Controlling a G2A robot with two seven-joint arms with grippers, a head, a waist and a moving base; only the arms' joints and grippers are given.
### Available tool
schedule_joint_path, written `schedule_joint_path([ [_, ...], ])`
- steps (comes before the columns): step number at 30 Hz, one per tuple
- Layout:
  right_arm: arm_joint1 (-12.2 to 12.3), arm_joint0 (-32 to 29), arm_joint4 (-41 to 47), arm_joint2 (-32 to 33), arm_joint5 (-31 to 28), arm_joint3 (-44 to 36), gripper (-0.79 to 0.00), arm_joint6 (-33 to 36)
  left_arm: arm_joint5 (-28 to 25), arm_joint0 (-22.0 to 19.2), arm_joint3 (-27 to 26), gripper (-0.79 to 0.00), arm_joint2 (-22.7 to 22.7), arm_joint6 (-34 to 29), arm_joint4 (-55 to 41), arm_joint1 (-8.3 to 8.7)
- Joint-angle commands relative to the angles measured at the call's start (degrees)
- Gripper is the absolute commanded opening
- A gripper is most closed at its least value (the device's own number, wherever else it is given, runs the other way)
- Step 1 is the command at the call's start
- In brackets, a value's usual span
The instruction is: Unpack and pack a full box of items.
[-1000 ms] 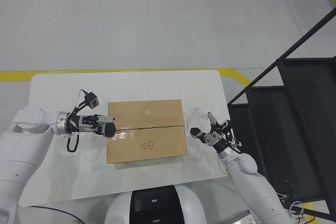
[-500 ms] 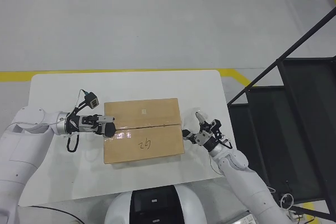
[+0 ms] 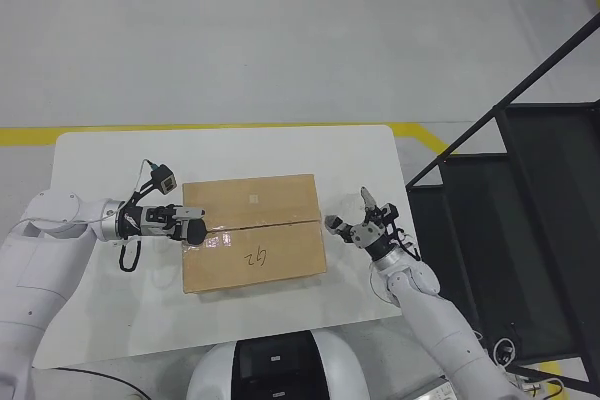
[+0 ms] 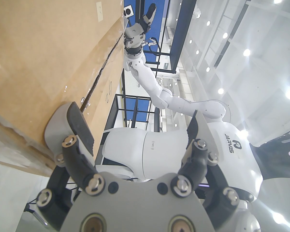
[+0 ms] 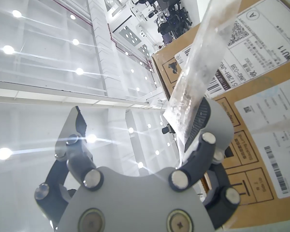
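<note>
Brown cardboard box (image 3: 254,233) braced by my spread left claw (image 3: 202,232), apparently so my right claw (image 5: 140,112) (also spread) can draw off clear tape strip (image 5: 203,56) clinging to one pad.

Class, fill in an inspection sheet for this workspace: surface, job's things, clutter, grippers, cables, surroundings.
Surface: white table, box at its middle.
Job's things: cardboard box, flaps closed; clear tape strip stuck to a right finger pad.
Clutter: nothing seen.
Grippers: left gripper at the box's left end, jaws open, one finger against its top edge; right gripper beside the right end, jaws open.
Cables: black cable looped at the left wrist.
Surroundings: black metal steps, yellow floor line.
</note>
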Motion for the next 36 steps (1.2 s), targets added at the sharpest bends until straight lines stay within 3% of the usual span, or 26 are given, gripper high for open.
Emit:
schedule_joint_path([
  [1,-0.1,-0.1,0.4,0.4,-0.4,0.1,0.0,0.4,0.0,0.0,0.0,0.0,0.0,0.0,0.0,0.0],
  [16,-0.7,-0.2,-1.6,-0.3,-3.5,-2.1,0.0,7.8,0.0,0.0,0.0,0.0,0.0,0.0,0.0,0.0],
  [28,-0.7,-0.4,-13.7,-0.6,-6.3,-6.5,0.0,2.1,0.0,0.0,0.0,0.0,0.0,0.0,0.0,0.0],
  [36,0.2,-3.0,-24.7,1.7,-6.1,-13.8,0.0,-2.0,0.0,0.0,0.0,0.0,0.0,0.0,0.0,0.0],
])
